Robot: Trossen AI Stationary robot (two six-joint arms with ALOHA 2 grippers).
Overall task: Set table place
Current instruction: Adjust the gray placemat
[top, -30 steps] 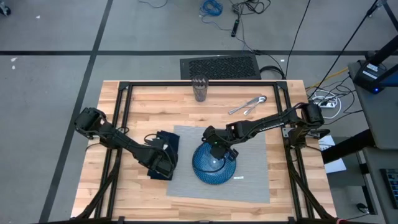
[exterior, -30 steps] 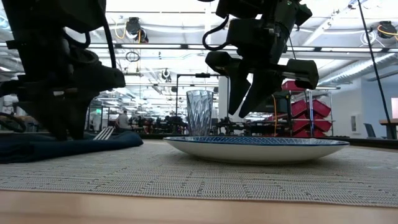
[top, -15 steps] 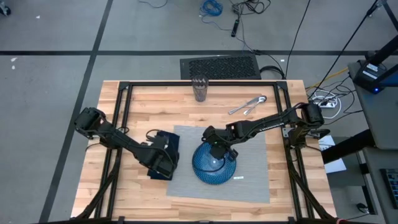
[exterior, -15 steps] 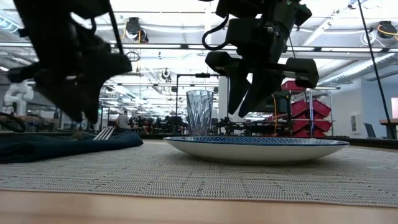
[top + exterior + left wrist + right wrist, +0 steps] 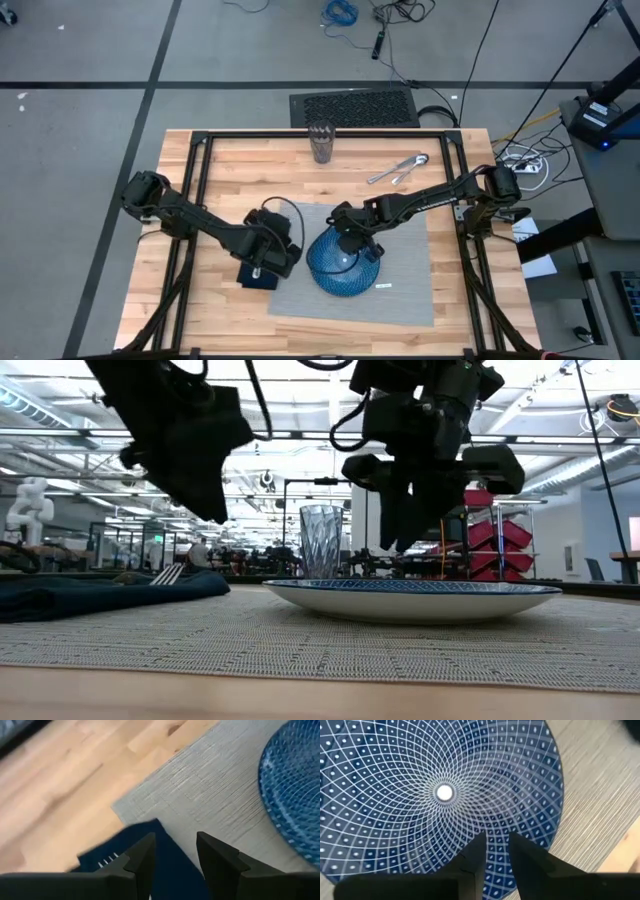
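Observation:
The grey placemat (image 5: 400,285) lies flat on the wooden table (image 5: 230,175). A round blue patterned plate (image 5: 345,270) rests on it. A navy napkin (image 5: 258,278) lies across the placemat's left edge, with fork tines (image 5: 168,573) showing on top of it. My left gripper (image 5: 175,852) hangs open above the napkin, nothing between its fingers. My right gripper (image 5: 496,842) hovers over the plate (image 5: 440,790), open by a narrow gap and holding nothing. In the low view both grippers (image 5: 212,510) (image 5: 408,535) are clear of the table.
A clear ribbed glass (image 5: 321,143) stands at the far edge of the table. Two pieces of silver cutlery (image 5: 398,168) lie on the wood at the far right. A black metal frame (image 5: 200,140) runs along the table's edges.
My left gripper has risen off the napkin, moved toward the plate and the far edge, and rolled at the wrist. The napkin and fork lie where they were. My right gripper has stayed above the plate and turned slightly.

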